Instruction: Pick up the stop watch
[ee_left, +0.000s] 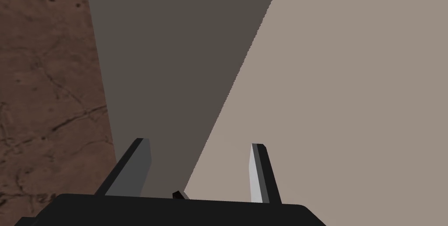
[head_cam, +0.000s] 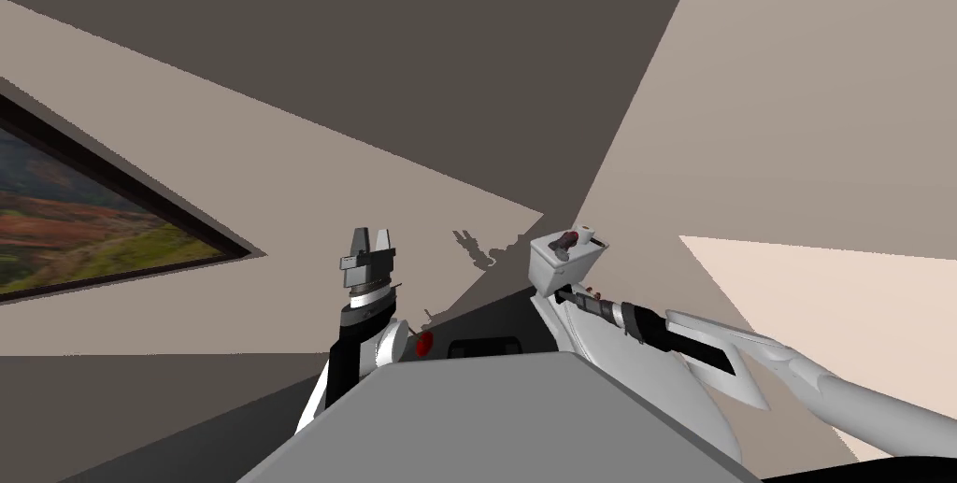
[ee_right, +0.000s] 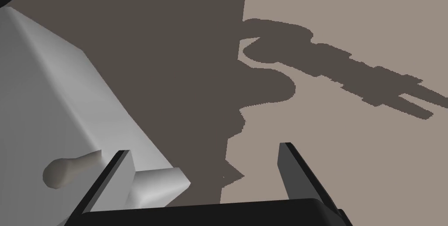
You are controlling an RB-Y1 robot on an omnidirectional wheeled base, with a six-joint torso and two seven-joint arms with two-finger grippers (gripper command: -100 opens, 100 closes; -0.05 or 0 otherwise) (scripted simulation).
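White smooth block point(ee_right: 57, 83) with rounded lever point(ee_right: 65, 171) flanks spread right pincer point(ee_right: 204, 147).

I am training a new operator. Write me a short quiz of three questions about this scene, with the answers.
1. True or false: the left gripper is shut on something.
2. The right gripper is open next to: (A) a white box with a grey lever; (B) a green bottle; (C) a wooden chair.
3. In the head view, what small thing lies on top of the white box?

Key: 1. False, its fingers stand open and empty. 2. A. 3. A dark and red object, perhaps the stop watch.
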